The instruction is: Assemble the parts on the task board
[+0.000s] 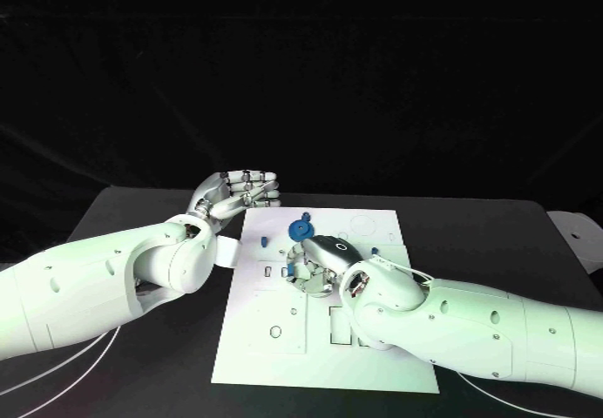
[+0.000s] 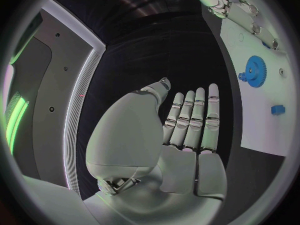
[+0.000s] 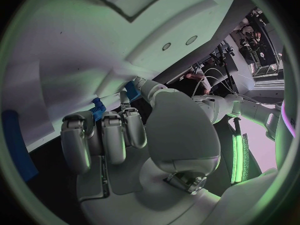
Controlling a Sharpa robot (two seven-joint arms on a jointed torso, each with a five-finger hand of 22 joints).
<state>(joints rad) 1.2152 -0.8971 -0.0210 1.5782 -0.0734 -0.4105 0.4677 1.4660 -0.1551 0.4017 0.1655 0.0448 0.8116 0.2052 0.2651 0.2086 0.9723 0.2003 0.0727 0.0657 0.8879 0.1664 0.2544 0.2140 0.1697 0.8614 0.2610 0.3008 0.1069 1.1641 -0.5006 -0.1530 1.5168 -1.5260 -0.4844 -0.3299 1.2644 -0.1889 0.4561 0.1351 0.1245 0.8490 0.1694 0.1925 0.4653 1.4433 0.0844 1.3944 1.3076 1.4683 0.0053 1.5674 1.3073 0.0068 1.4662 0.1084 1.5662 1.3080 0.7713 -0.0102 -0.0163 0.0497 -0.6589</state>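
Head view. Board (image 1: pixel 283 348), white, flat on the black desk (image 1: pixel 490 226). Gear (image 1: pixel 301 230), blue, sits on the board's far half, apparently already seated there. Peg (image 1: pixel 265 239), small and blue, stands just left of the gear; another blue piece (image 1: pixel 287 271) shows beside the right hand (image 1: pixel 324 261). Right hand is lowered over the board's middle with fingers curled downward, close to that piece; whether it actually grips it cannot be told. Left hand (image 1: pixel 239 193) is held off the board's far left corner, fingers straight and close together, holding nothing. Cut-outs in the board's near half look unfilled, so I judge most of the assembly is left to do.

Left wrist view. Left hand (image 2: pixel 187 130) flat and empty above the dark desk; the gear (image 2: pixel 255 71) and a small blue block (image 2: pixel 277 108) lie on the board (image 2: pixel 262 130), well apart from the fingers. The right hand's fingers reach over the board.

Right wrist view. Right hand (image 3: pixel 112 135) with fingers bent toward the board (image 3: pixel 62 75); blue pieces (image 3: pixel 98 107) show just past the fingertips, contact uncertain. Obstruction: the right forearm covers part of the board's near right side.
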